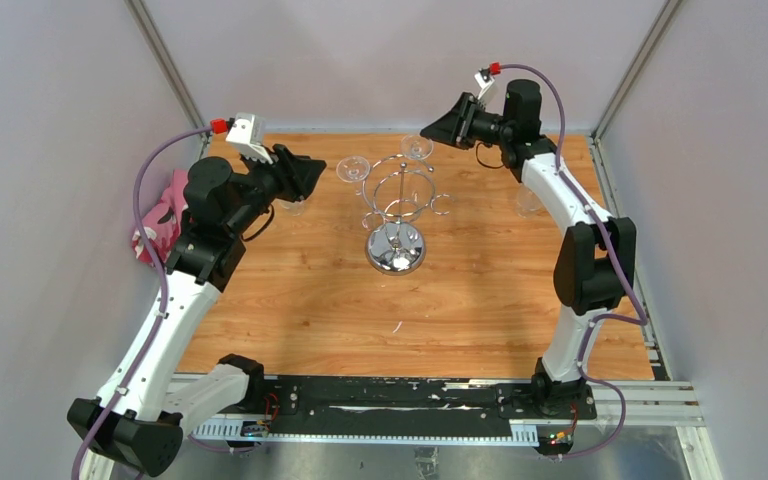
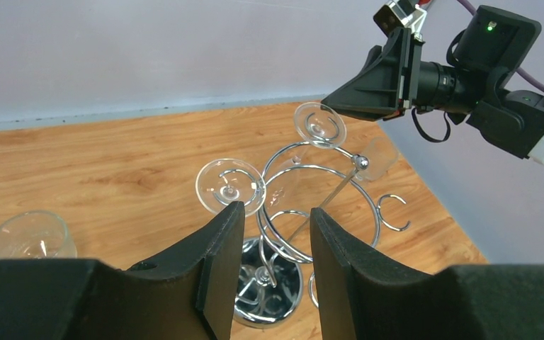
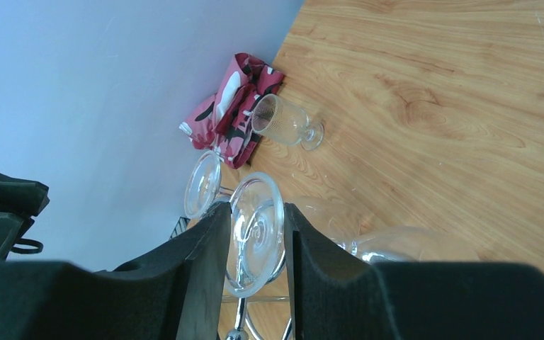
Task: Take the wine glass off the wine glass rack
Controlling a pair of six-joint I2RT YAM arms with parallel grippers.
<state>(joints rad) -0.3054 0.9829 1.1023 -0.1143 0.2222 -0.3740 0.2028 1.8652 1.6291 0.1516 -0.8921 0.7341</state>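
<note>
The chrome wine glass rack (image 1: 396,247) stands mid-table, also in the left wrist view (image 2: 269,283). Two wine glasses hang upside down from its hooks: a left one (image 1: 353,168) and a far one (image 1: 417,147). My right gripper (image 1: 435,128) is open at the far glass. In the right wrist view its jaws (image 3: 255,212) stand on either side of that glass's round foot (image 3: 258,234); I cannot tell whether they touch it. My left gripper (image 1: 310,175) is open and empty, just left of the left glass's foot (image 2: 230,185).
A wine glass (image 3: 283,122) stands on the table at the left beside a red patterned cloth (image 1: 160,215). Another clear glass (image 1: 528,203) sits at the right near the right arm. Grey walls enclose the table's back and sides.
</note>
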